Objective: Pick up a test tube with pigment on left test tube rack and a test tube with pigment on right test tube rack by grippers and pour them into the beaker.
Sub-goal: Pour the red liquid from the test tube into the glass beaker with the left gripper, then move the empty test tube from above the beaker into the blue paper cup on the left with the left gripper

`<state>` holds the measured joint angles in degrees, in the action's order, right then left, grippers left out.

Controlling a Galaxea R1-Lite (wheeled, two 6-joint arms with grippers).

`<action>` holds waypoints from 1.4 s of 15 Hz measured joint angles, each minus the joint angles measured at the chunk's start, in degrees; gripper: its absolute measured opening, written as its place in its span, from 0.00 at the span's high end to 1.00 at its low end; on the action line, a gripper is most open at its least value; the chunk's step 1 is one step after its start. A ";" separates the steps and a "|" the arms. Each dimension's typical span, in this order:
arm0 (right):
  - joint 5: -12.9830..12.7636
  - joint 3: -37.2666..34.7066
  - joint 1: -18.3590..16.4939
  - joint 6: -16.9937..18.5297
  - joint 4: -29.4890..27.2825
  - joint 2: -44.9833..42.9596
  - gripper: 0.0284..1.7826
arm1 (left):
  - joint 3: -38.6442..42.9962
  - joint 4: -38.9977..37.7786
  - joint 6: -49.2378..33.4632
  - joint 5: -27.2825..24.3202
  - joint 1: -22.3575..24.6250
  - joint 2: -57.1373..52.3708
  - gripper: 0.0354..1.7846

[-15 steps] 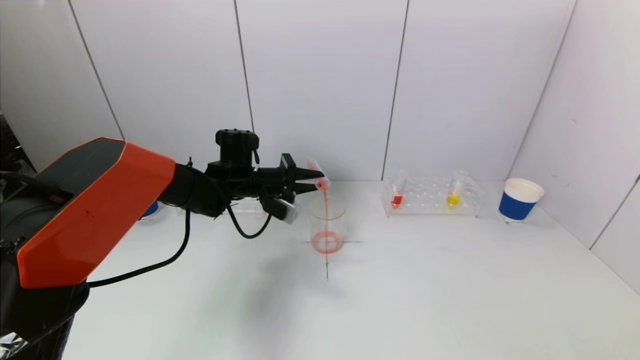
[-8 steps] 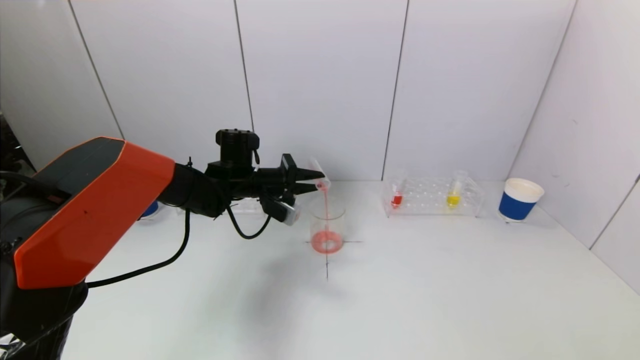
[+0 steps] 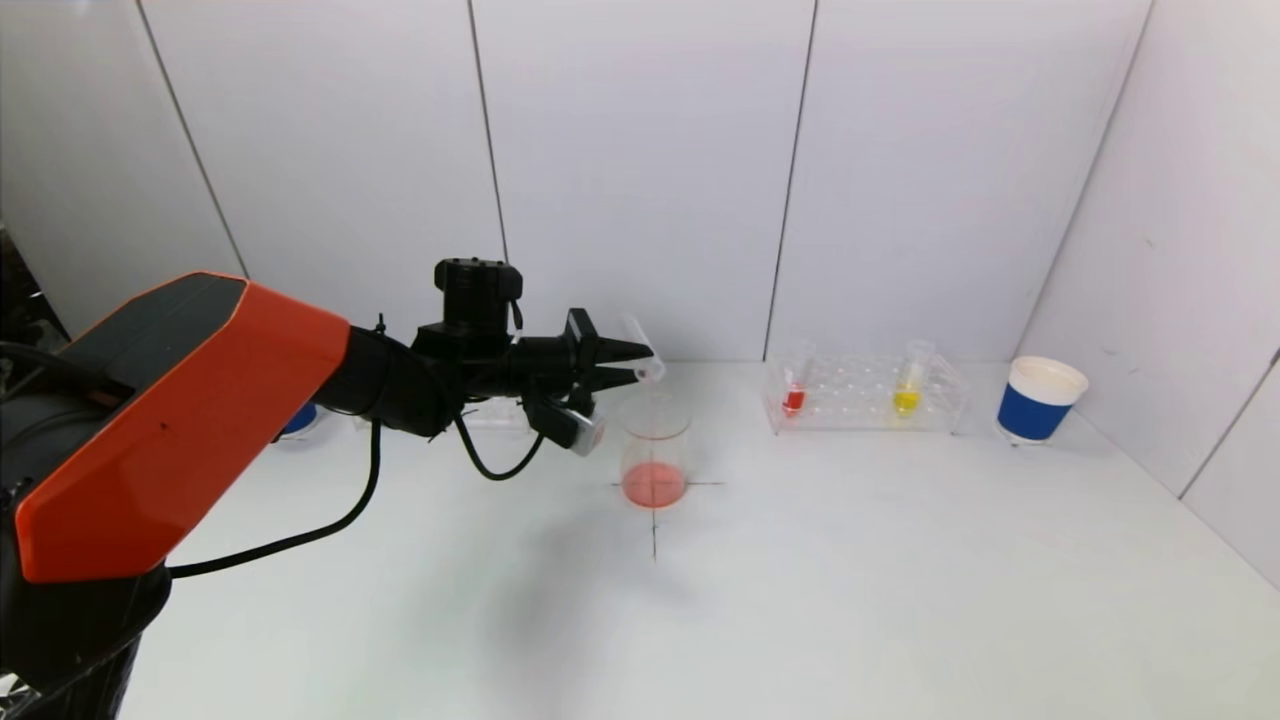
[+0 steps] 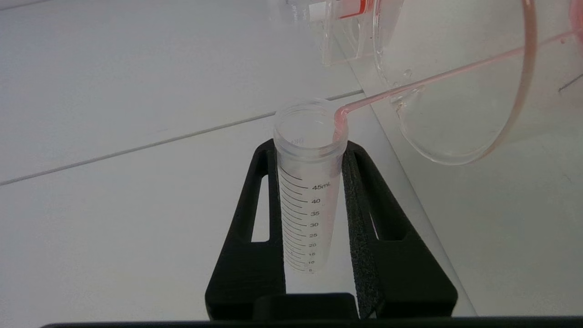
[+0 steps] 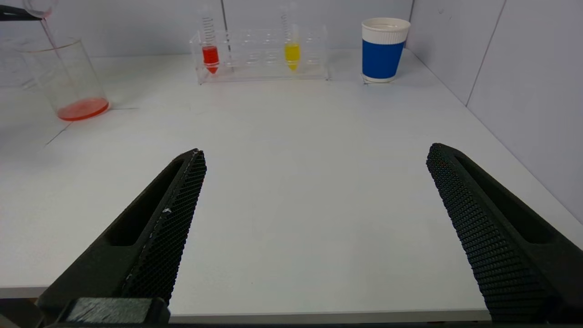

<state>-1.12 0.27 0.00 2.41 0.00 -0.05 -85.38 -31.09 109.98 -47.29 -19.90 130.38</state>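
Left gripper point(image 4: 314, 191) clamped on tilted test tube point(image 4: 306, 191): hold mouth above beaker point(image 3: 655, 450) at the desk's centre till drained; right gripper point(image 5: 314, 218) agape, idle.

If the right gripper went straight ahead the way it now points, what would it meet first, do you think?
The right gripper stands open over bare table. Its line looks free up to the test tube rack, probably near the yellow tube, though depth is uncertain.

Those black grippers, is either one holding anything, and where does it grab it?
The left gripper clamps a tilted test tube by its upper body, just below the open mouth, above the beaker. The right gripper is open, holding nothing.
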 joint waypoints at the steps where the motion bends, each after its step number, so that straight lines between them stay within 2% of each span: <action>1: 0.00 0.00 0.00 0.01 0.00 0.00 0.01 | 0.11 0.00 0.11 0.10 0.00 -0.09 0.78; 15: -0.02 0.00 0.00 -0.02 0.00 0.00 0.01 | 0.96 -0.02 -0.91 0.77 -0.06 -0.39 0.78; 18: 0.00 0.00 0.00 0.00 0.00 0.00 0.01 | 0.68 -0.17 -6.84 1.06 -0.24 -1.08 0.78; 21: -0.02 0.00 0.00 0.00 0.00 0.00 0.01 | 0.27 -0.09 -13.43 5.25 -0.35 -2.57 0.78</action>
<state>-1.15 0.27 0.00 2.41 0.00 -0.05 -85.11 -31.17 96.55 -42.03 -20.25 127.81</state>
